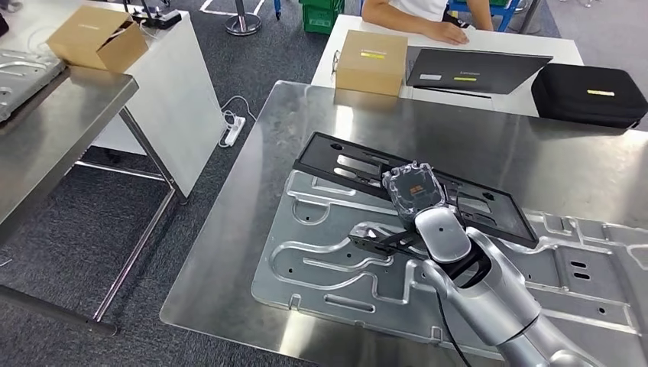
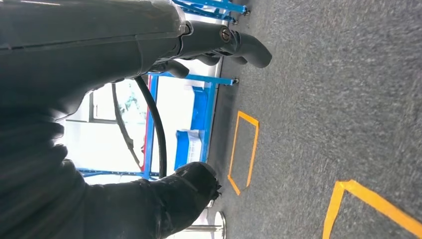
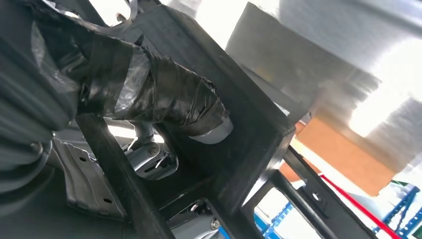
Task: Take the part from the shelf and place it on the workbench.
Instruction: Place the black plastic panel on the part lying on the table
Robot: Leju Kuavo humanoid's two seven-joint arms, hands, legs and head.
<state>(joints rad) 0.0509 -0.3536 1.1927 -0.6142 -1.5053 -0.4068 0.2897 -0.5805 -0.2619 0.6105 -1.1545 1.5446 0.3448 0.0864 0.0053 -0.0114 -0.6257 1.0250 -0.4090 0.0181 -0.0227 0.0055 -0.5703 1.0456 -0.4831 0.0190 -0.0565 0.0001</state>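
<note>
Now the right hand point(image 1: 413, 191) had its fingers point(image 3: 164, 99) clamped on the black frame point(image 1: 336, 164), tilted over the desk point(image 1: 229, 252)'s metal sheet point(image 1: 321, 260); letting go early risked a clattering slide.

The head camera is looking forward and down from high on the robot, taking in the steel bench point(image 1: 489, 145) and the right hand point(image 1: 416, 200) reaching over it from below. The right wrist camera is sitting close behind that hand, pressed so near that its taped fingers point(image 3: 164, 99) and the black part point(image 3: 249, 124) between them are looming large; beyond the fingers a blurred brown box point(image 3: 343, 154) is appearing, apparently the box point(image 1: 371, 61) the head camera is seeing past the bench. The left wrist camera is hanging low, facing past the left hand point(image 2: 149, 50) onto grey floor point(image 2: 323, 99) with orange tape point(image 2: 244, 149).
</note>
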